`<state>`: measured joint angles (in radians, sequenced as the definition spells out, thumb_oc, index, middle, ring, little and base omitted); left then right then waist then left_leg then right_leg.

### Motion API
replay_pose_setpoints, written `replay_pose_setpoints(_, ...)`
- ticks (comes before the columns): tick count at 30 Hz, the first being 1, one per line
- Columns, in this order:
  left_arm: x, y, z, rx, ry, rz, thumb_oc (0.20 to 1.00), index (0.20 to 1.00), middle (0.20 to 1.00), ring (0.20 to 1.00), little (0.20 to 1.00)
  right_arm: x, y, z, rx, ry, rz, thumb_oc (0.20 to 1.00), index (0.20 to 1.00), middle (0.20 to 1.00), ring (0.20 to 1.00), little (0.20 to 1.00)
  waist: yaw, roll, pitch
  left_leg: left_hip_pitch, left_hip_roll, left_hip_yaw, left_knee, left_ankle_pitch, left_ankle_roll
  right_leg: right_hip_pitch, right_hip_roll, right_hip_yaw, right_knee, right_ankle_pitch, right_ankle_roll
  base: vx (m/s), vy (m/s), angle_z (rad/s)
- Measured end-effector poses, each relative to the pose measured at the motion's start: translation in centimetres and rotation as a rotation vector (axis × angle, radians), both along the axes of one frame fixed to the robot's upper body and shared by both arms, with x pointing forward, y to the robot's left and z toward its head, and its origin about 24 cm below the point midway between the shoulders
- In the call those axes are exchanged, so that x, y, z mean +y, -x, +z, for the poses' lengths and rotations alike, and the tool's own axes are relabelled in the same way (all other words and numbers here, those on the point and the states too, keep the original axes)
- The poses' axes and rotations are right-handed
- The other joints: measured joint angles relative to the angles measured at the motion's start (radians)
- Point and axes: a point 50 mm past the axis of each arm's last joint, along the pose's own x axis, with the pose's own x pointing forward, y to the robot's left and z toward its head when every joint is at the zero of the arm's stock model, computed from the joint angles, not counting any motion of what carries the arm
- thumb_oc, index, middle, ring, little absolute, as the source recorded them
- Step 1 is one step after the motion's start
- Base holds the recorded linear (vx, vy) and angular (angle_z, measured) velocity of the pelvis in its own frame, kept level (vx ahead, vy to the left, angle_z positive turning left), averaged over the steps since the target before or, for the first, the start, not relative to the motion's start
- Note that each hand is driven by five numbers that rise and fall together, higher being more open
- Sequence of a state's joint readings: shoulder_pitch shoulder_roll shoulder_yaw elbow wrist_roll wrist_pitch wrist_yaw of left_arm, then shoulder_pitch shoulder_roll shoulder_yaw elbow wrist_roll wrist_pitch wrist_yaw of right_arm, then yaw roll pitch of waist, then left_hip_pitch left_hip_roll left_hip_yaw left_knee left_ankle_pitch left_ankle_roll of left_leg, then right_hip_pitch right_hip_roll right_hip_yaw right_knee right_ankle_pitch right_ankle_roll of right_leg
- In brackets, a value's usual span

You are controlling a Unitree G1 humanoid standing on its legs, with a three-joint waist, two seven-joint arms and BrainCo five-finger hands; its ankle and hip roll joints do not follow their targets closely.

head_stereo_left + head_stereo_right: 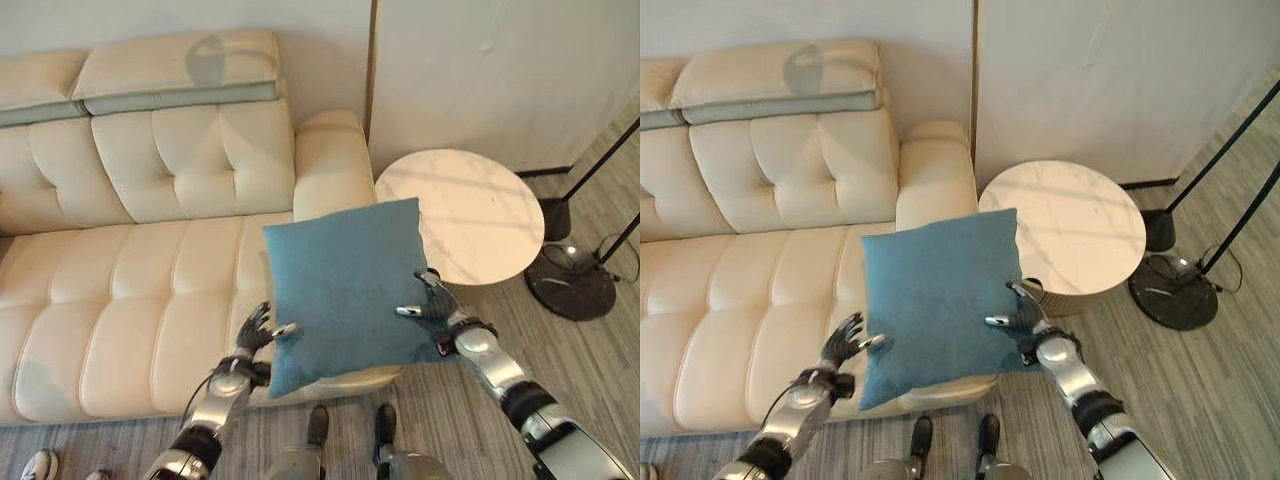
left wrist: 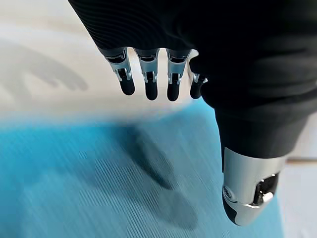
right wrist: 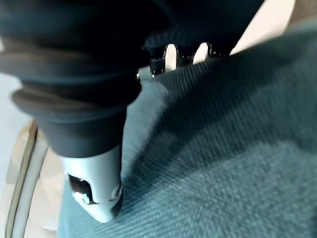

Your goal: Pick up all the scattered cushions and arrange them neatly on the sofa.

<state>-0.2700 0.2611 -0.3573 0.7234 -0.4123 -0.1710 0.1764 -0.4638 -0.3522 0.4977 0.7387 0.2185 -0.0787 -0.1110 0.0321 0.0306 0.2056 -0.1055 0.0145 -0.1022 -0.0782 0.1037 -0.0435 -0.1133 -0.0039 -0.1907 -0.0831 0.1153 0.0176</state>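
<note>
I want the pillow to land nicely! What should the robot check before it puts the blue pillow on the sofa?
1. Square blue fabric cushion held between both hands: ok.
2. Right hand thumb on the cushion's face: ok; its fingers behind: cannot tell.
3. Left hand at the cushion's edge, fingers straight: ok.
4. Cream tufted leather sofa seat free of things: ok.
5. Cushion apart from the round white marble side table: ok.

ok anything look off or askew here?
Only the blue cushion: it hangs tilted over the sofa's front edge near the armrest, between the left hand and right hand, not yet set down.
</note>
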Motion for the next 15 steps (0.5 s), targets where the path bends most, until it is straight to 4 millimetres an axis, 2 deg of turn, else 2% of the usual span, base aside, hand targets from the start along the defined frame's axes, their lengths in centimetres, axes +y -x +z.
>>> replay_pose_setpoints(2,-0.5,-0.1,0.1,-0.005,0.023,0.03,0.2,0.2,0.2,0.2,0.2,0.1,0.0,0.0,-0.004,-0.006,-0.008,0.2,0.2,0.2,0.2,0.2,-0.002,0.002,0.002,0.003,0.001,0.001,0.0,0.0,0.0,0.001,0.003,0.001,0.0,-0.001,-0.001,0.0,0.0,0.0)
replay_pose_setpoints(7,0.6,-0.3,1.9,-0.083,0.033,0.042,0.2,0.2,0.2,0.2,0.2,-0.3,0.4,1.3,-0.063,-0.013,0.023,0.2,0.2,0.2,0.2,0.2,-0.004,-0.001,0.012,0.008,0.003,0.003,-0.001,-0.001,-0.001,0.005,0.004,0.004,0.0,0.003,-0.008,0.03,0.063,-0.01)
replay_pose_setpoints(9,0.7,-0.3,2.6,-0.118,0.036,0.029,0.2,0.2,0.2,0.2,0.2,-0.4,1.0,1.5,-0.074,-0.021,0.043,0.2,0.2,0.2,0.2,0.2,-0.004,-0.006,0.015,0.02,0.001,0.006,-0.001,-0.002,0.001,0.014,0.002,0.014,0.0,0.009,-0.016,0.05,0.088,-0.07)
replay_pose_setpoints(12,1.0,0.7,3.9,-0.182,0.063,0.028,0.2,0.2,0.2,0.2,0.2,-0.4,2.7,2.2,-0.107,-0.051,0.097,0.2,0.2,0.2,0.2,0.2,-0.005,-0.01,0.02,0.056,-0.003,0.03,-0.002,-0.013,0.014,0.043,-0.002,0.034,0.0,0.011,-0.018,0.02,0.07,-0.18)
replay_pose_setpoints(15,1.3,1.0,4.7,-0.22,0.082,0.039,0.2,0.2,0.2,0.2,0.2,-0.8,3.6,2.5,-0.117,-0.1,0.094,0.2,0.2,0.2,0.2,0.2,-0.018,-0.014,0.022,0.077,-0.008,0.039,-0.002,-0.02,0.02,0.061,-0.006,0.049,0.0,0.001,-0.003,-0.02,0.144,-0.1)
